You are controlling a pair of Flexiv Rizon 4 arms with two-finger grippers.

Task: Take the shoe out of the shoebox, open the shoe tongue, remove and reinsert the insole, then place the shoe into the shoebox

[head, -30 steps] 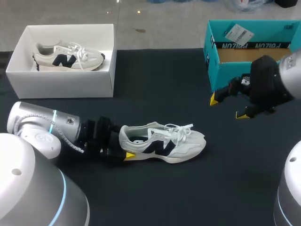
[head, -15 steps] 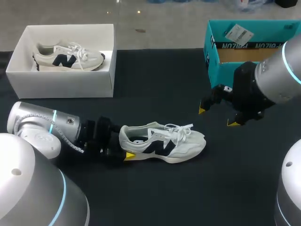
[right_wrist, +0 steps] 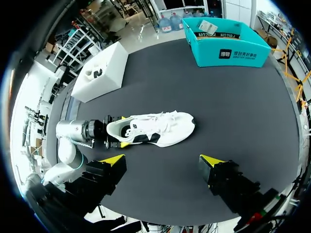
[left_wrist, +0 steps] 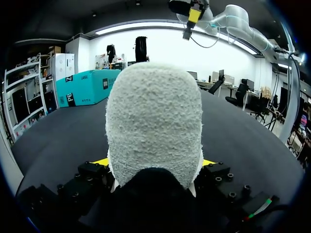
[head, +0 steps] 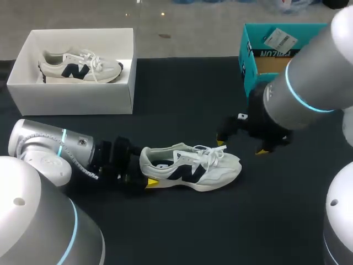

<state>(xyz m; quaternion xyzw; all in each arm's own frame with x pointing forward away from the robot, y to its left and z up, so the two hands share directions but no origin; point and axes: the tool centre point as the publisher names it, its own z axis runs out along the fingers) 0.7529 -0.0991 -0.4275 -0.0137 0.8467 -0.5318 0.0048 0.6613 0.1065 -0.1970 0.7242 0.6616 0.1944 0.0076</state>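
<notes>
Right arm has come from the teal box (head: 255, 74) toward the shoe (head: 190, 168); shoe and left arm unchanged.

Head view: shoe lies on the table (head: 182, 232), outside both boxes. Left gripper (head: 144, 172) clamped on its heel. Right gripper (head: 242, 146) just past the toe, fingers apart, holding nothing.

Left wrist view: shoe heel (left_wrist: 154, 121) fills the gap, touching both fingers.

Right wrist view: fingers wide apart above the shoe (right_wrist: 153, 130); teal box well beyond the toe.
</notes>
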